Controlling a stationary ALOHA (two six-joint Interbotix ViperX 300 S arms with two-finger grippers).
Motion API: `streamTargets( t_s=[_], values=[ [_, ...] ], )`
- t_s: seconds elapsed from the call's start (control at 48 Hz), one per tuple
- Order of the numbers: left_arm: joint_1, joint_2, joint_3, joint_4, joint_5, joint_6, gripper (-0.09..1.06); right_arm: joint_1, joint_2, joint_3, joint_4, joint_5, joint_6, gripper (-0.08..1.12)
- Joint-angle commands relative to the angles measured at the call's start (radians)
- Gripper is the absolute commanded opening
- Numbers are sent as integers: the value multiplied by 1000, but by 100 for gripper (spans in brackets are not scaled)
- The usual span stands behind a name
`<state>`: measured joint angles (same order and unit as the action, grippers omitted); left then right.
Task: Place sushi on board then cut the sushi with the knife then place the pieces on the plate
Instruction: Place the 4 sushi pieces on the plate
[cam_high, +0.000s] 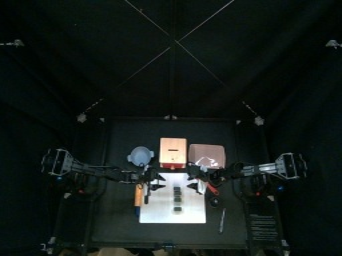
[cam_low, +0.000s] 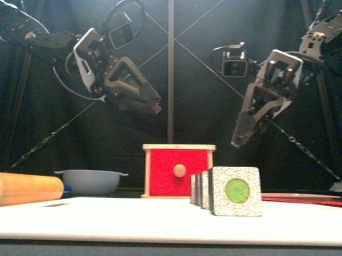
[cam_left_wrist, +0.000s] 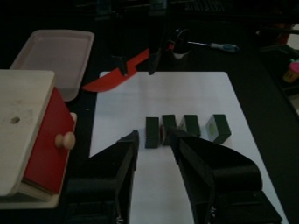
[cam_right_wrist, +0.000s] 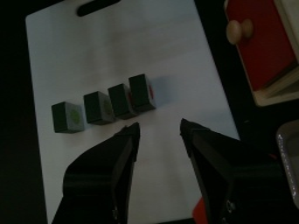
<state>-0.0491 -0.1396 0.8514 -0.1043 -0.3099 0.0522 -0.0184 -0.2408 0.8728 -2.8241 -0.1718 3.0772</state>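
Several dark green sushi pieces (cam_high: 175, 197) (cam_low: 227, 190) (cam_left_wrist: 187, 129) (cam_right_wrist: 107, 103) stand in a row on the white cutting board (cam_high: 178, 208) (cam_left_wrist: 176, 92) (cam_right_wrist: 140, 44). My left gripper (cam_low: 140, 105) (cam_left_wrist: 155, 144) hangs open left of the row, holding nothing. Over the board's side nearer the tray, my right gripper (cam_low: 243, 138) (cam_right_wrist: 159, 129) is also open and empty. The red toy knife (cam_left_wrist: 117, 77) (cam_right_wrist: 202, 213) lies at the board's corner nearest the pink tray (cam_high: 207, 155) (cam_left_wrist: 52, 52), below the right arm.
The wooden box with the red drawer front (cam_high: 173, 150) (cam_low: 178, 170) stands behind the board, with the blue-grey bowl (cam_high: 140, 155) (cam_low: 91, 180) to its left. A wooden roller (cam_low: 27, 187) lies left of the board. To the board's right lies a blue-handled screwdriver (cam_high: 222, 218) (cam_left_wrist: 216, 45).
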Motion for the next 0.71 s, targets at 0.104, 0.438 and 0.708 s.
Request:
streamTargets(
  t_s=[0.104, 0.438, 0.708],
  values=[
    [0, -14, 3, 0, -9, 2, 74, 11, 57, -84, -40, 6, 2, 79],
    [0, -14, 23, 0, -9, 2, 74, 35, 193, -175, -41, 8, 3, 79],
    [0, -17, 40, -2, -9, 2, 74, 40, 256, -222, -43, 6, 2, 79]
  ],
)
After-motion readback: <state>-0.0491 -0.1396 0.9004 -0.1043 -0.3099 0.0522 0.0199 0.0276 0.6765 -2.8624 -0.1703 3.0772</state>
